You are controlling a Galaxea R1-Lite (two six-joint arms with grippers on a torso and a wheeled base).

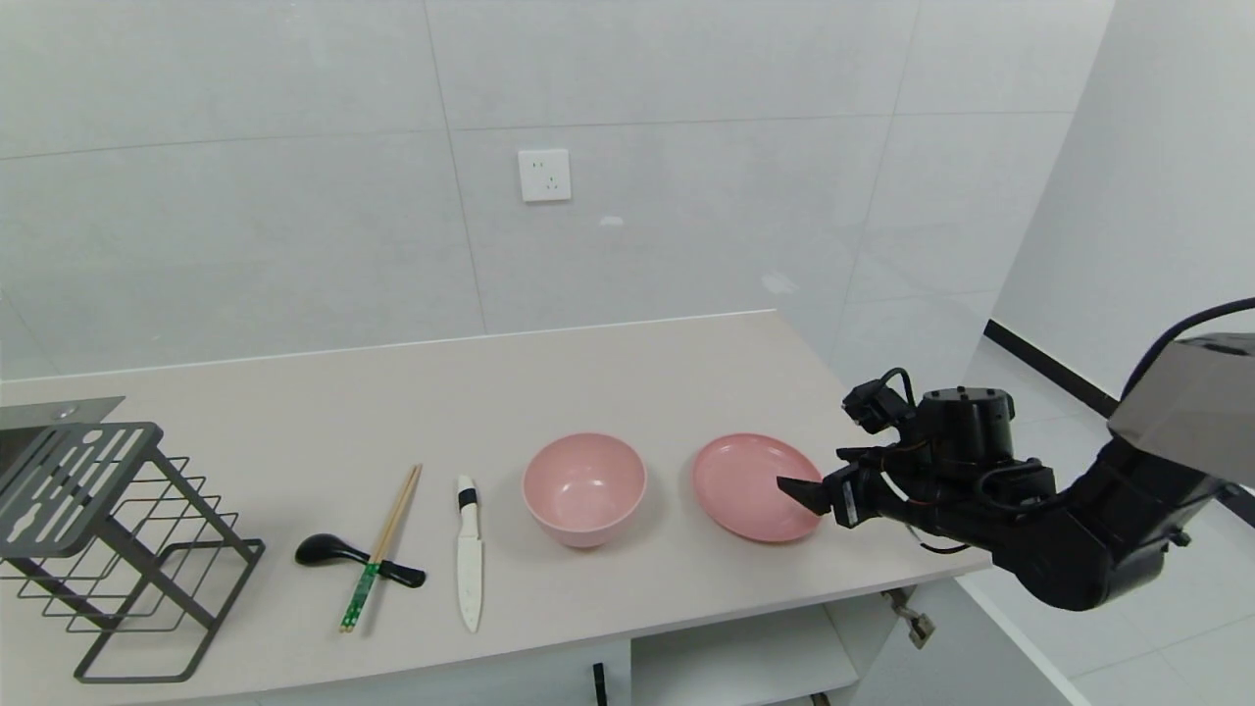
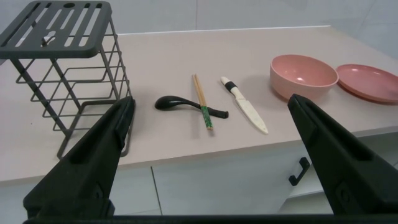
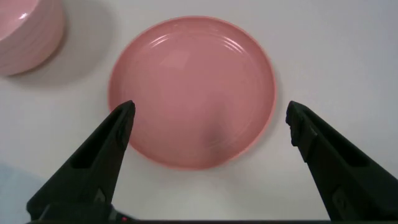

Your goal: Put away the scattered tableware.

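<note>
**Open right hand at the pink plate**

A long pale counter [image 1: 637, 392] stands by a white wall. The tableware lies on it in a row near the front edge.

At the robot's far left stands a dark wire rack [image 1: 98, 529]. Beside it lies a black spoon [image 1: 324, 551]. A pair of wooden chopsticks [image 1: 382, 544] with green ends lies across the spoon's handle and touches it. Next comes a white knife [image 1: 470, 554] with a black band on its handle. Its tip points to the front edge. It lies near the chopsticks but apart from them.

Then comes a pink bowl [image 1: 584, 487]. It stands upright and has nothing in it. Just beside it, on the right, is a flat pink plate [image 1: 750, 485], also bare. The plate sits near the right end of the counter.

The right gripper [image 1: 796, 490] is at the right side of the plate. Its two fingers are spread wide and hold nothing. In the right wrist view one finger shows on each side of the plate. The tip is still well above the plate and does not touch it.

The left gripper [image 2: 211, 102] is held back from the counter, in front of it. Its fingers are spread wide too, and it holds nothing.

A white socket [image 1: 544, 175] is on the wall behind.
</note>
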